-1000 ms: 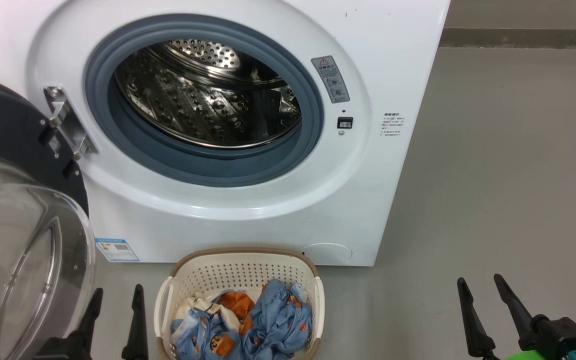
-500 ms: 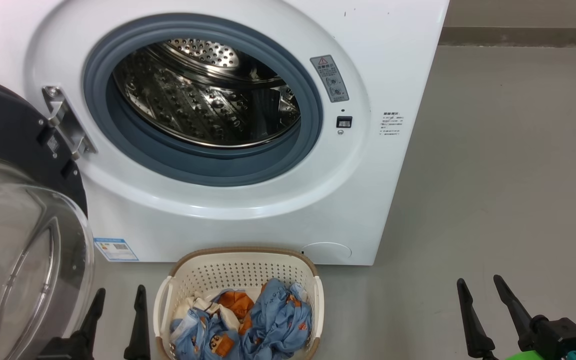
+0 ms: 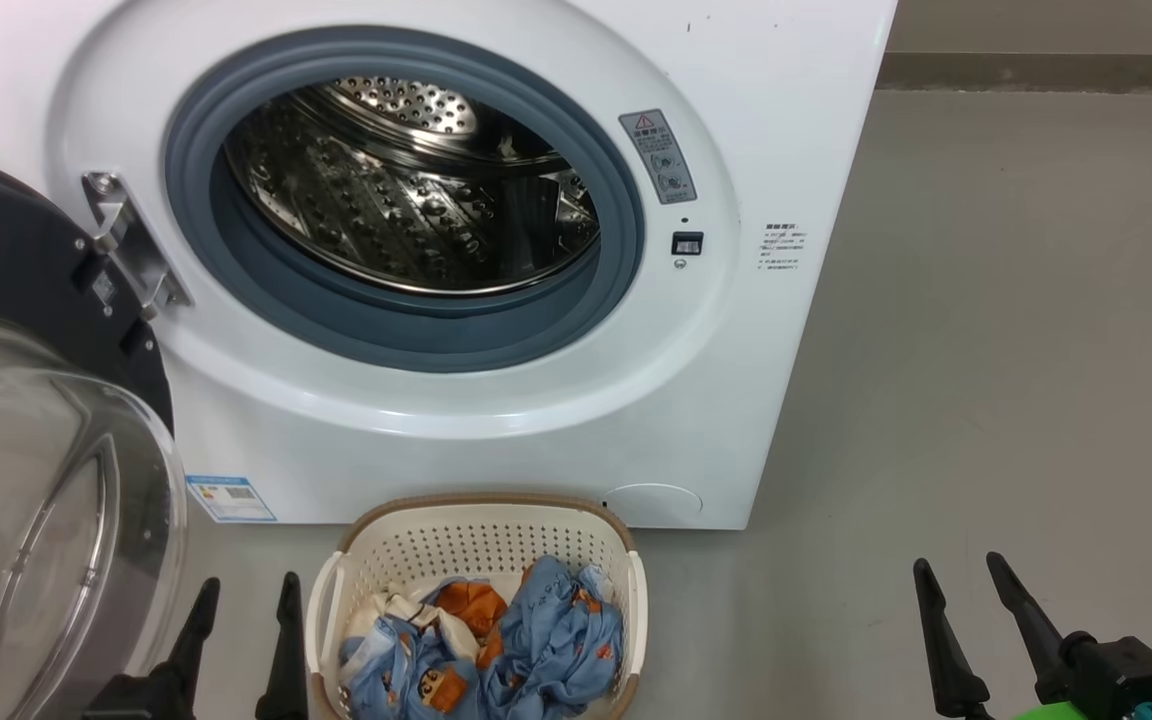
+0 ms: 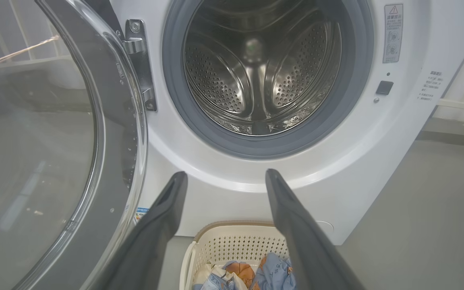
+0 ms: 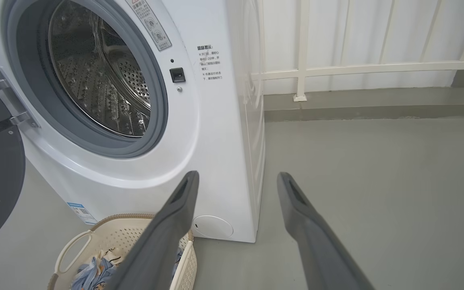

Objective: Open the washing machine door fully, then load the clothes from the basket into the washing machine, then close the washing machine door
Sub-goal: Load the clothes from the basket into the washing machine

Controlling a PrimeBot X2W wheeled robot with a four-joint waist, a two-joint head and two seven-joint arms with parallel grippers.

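The washing machine door point(image 3: 36, 480) stands swung out on the robot's left, hung from its metal hinge point(image 3: 126, 245). Its inner face and bulging clear glass bowl are turned toward the room. Its outer and lower parts run off the edge of the head view, and what lies behind the glass is hard to make out.

The washing machine point(image 3: 496, 440) faces us with its round mouth uncovered. The blue-grey rubber ring point(image 3: 416, 340) frames the perforated steel drum point(image 3: 406, 190), whose axis runs straight back into the cabinet. Low on the front are a blue label point(image 3: 229, 497) and a round service cap point(image 3: 654, 500).

The basket point(image 3: 476, 545) sits on the floor just in front of the machine, below the opening, one handle to each side, its near rim cut off. The clothes point(image 3: 496, 650) lie crumpled inside it, below the rim, so single pieces cannot be told apart.

The left tool point(image 3: 248, 583) hangs between the door glass and the basket, just beside the left handle, its fingers spread wide and holding nothing. The right tool point(image 3: 958, 562) is well apart to the right over bare floor, likewise wide and holding nothing. Both point toward the machine.

The floor point(image 3: 986, 350) is smooth grey. A pale railing point(image 5: 336, 68) runs along the wall beyond the machine's right side.
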